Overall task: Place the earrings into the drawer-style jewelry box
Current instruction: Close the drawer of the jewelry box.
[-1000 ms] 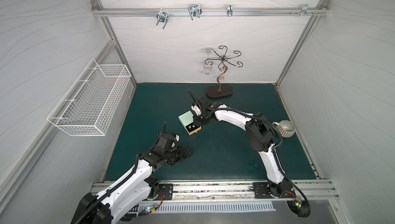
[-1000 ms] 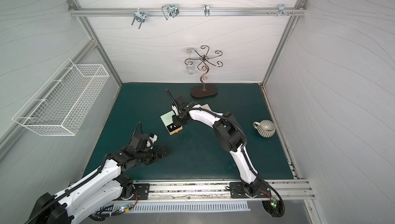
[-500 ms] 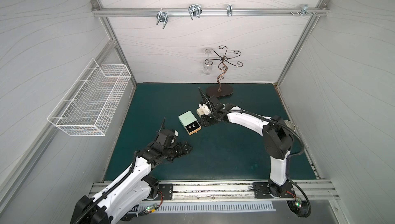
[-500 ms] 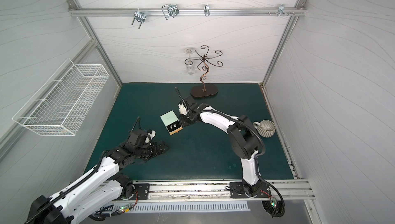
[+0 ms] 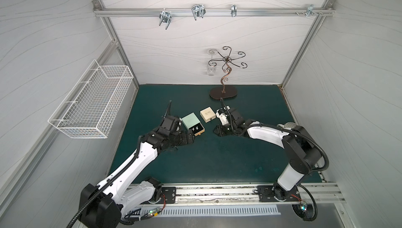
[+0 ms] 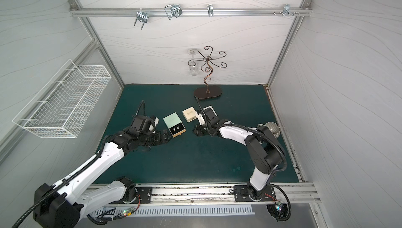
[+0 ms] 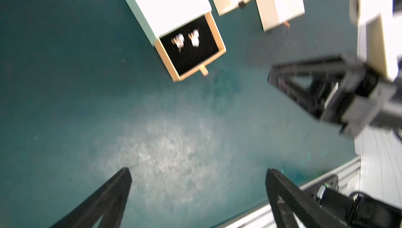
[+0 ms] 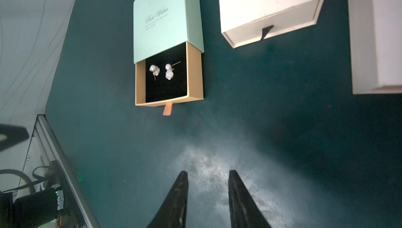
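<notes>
Mint-green jewelry box (image 8: pixel 167 20) lies with its long axis slanting toward the robot's side. Its kraft drawer (image 8: pixel 194 74) is pulled out and holds two pearly earrings (image 8: pixel 168 72), whose posts point different ways. Three boxes are present, counting a cream box (image 8: pixel 267 4) and a white box (image 8: pixel 374 41). The left gripper (image 7: pixel 198 171) is spread wide and empty. The right gripper (image 8: pixel 208 172) is slightly parted and holds nothing.

The left arm (image 5: pixel 141 157) rises from its base at the near edge of the table (image 5: pixel 217 161) and stretches forward toward the middle. The left gripper (image 7: pixel 198 172) sits low over the surface, jaws spread wide and empty. The right arm (image 5: pixel 265 134) folds at a raised elbow by the right edge and reaches inward. The right gripper (image 8: pixel 207 172) has its jaws a little apart, nothing between them. The two tips face each other, near but not touching.
</notes>
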